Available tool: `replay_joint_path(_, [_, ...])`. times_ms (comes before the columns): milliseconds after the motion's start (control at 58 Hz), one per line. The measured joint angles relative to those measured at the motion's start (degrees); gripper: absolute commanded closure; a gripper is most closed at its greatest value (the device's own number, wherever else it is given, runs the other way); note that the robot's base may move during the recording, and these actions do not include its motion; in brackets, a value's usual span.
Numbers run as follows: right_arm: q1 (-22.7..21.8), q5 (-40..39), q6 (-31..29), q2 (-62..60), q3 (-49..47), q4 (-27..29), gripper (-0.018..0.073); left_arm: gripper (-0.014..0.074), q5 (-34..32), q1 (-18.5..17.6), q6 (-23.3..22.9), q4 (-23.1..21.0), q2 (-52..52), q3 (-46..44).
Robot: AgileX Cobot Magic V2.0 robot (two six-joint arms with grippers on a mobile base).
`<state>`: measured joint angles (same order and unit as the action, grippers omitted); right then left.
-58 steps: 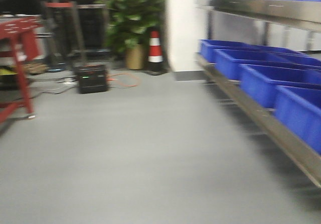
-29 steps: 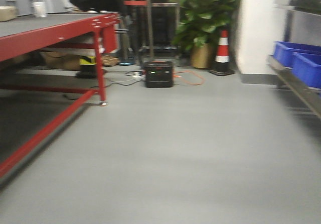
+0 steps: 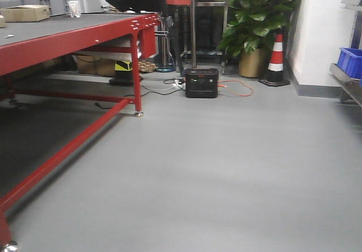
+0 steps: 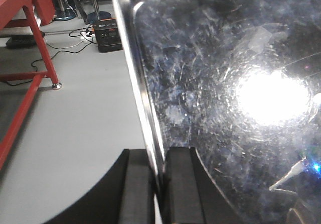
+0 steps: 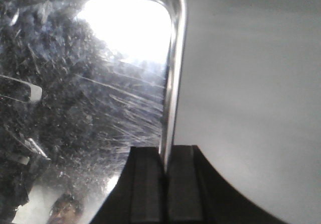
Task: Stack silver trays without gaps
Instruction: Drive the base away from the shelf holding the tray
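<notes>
A shiny, scratched silver tray (image 4: 225, 98) fills most of the left wrist view, held above the grey floor. My left gripper (image 4: 159, 179) is shut on its left rim, one black finger on each side of the thin edge. The same kind of silver tray (image 5: 90, 98) fills the left of the right wrist view, and my right gripper (image 5: 165, 176) is shut on its right rim. Neither gripper nor any tray shows in the front view.
A long red-framed table (image 3: 68, 37) runs along the left. A black power box (image 3: 201, 83) with an orange cable sits on the floor ahead, a potted plant (image 3: 257, 20) and a traffic cone (image 3: 275, 60) behind it. A blue bin (image 3: 350, 60) on a steel rack shows at the right edge.
The front view has swung left: the blue bins on the rack slid out to the right edge and the red table came in from the left.
</notes>
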<state>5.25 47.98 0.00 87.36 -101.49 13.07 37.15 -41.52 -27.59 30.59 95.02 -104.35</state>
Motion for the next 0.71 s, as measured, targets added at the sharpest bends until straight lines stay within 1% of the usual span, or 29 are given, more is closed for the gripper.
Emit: replay_joint_path(707, [0.0,0.0,0.0,0.0,0.0,0.1,0.0637,0.0603,0.2,0.0,0.0,0.0,0.0,0.0])
